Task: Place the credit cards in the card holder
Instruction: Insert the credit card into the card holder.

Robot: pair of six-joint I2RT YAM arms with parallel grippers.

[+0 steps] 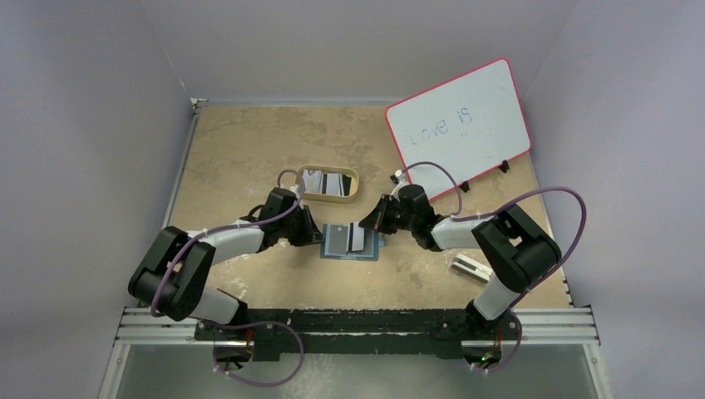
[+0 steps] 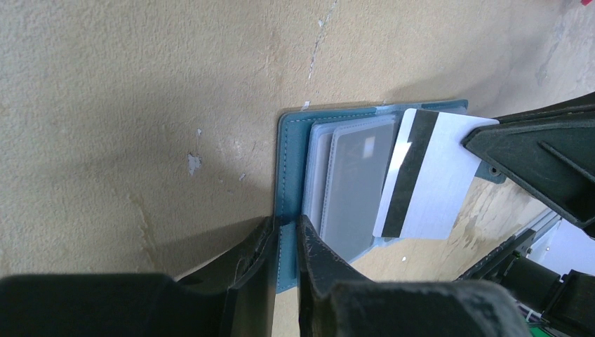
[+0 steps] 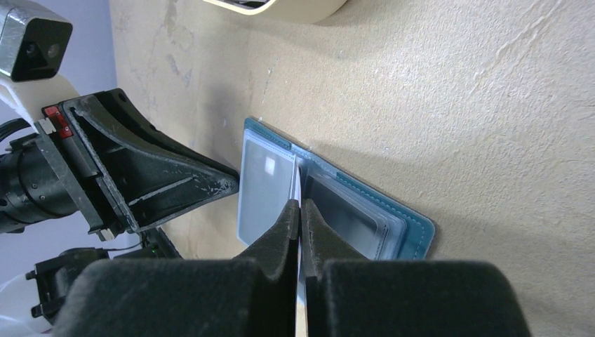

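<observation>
**One card at the slot, more waiting**

My left hand (image 2: pixel 284 242) is slightly open at the edge of the open card holder (image 2: pixel 291 175), which lies flat on the table (image 1: pixel 249 150). My right hand (image 3: pixel 300 210) is pressed together on a white striped card (image 2: pixel 428 179), angled over the pockets but not yet slid in. One sleeve seems filled; more cards (image 1: pixel 322 180) wait in the tray (image 1: pixel 328 198).

The teal-blue card holder (image 1: pixel 334 246) lies open, its clear sleeves facing up, with a grey card (image 2: pixel 354 184) showing inside one sleeve. A white card (image 2: pixel 431 186) with a black stripe stands tilted on edge over its middle. More cards (image 1: pixel 324 181) lie at its 11 o'clock.
</observation>
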